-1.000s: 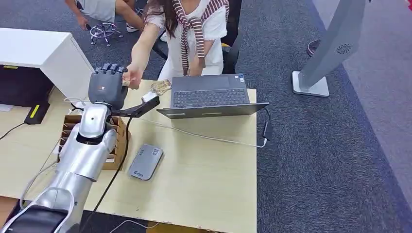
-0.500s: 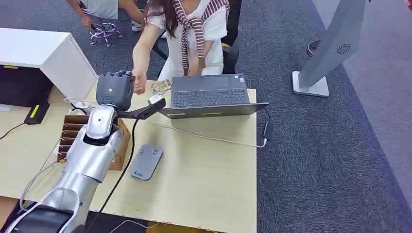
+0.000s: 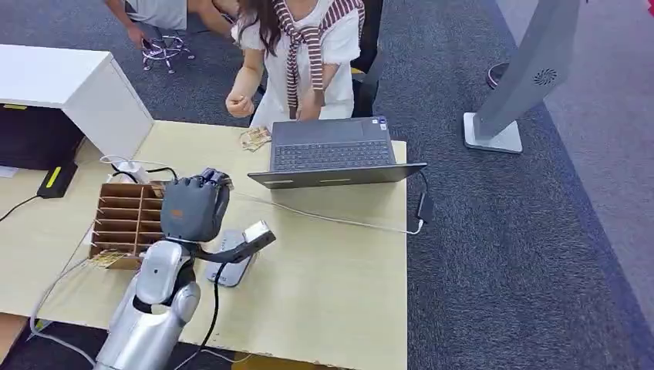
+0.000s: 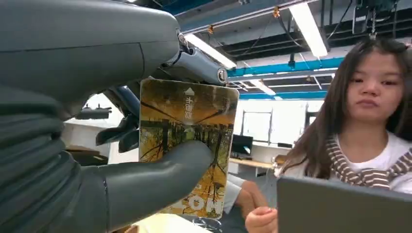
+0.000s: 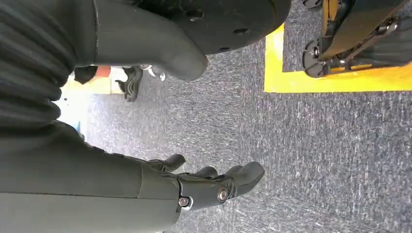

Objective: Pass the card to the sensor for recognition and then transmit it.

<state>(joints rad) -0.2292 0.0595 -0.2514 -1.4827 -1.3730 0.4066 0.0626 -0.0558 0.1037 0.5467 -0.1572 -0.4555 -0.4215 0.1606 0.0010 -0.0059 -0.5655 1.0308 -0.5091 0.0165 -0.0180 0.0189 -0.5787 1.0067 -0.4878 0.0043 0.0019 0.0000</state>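
head view: left hand [image 3: 195, 208] raised over the table [image 3: 332, 277], above the grey sensor [image 3: 231, 260] lying flat beside the wooden slotted rack [image 3: 127, 223]. the hand hides part of the sensor. person [image 3: 305, 54] sits behind the open laptop [image 3: 333, 153], one hand drawn up near the chest. loose cards [image 3: 254, 138] lie by the laptop's corner.

left wrist view: left hand grips the card [image 4: 187, 145], thumb pressed across its printed face, darker fingers behind it. card stands upright in the grasp, lower edge free. the person and the laptop's lid are beyond it.

right wrist view: right hand [image 5: 214, 187] hangs over grey carpet [image 5: 316, 160], holding nothing, fingers loosely apart.

judgement: step in hand is presenting the card to the sensor. to do it well, lower the hand and tip the wrist so the card's face lies flat and close over the sensor's top, hold steady long enough for a read, and keep the thumb pressure even so the card does not slide. passing the card on comes after.
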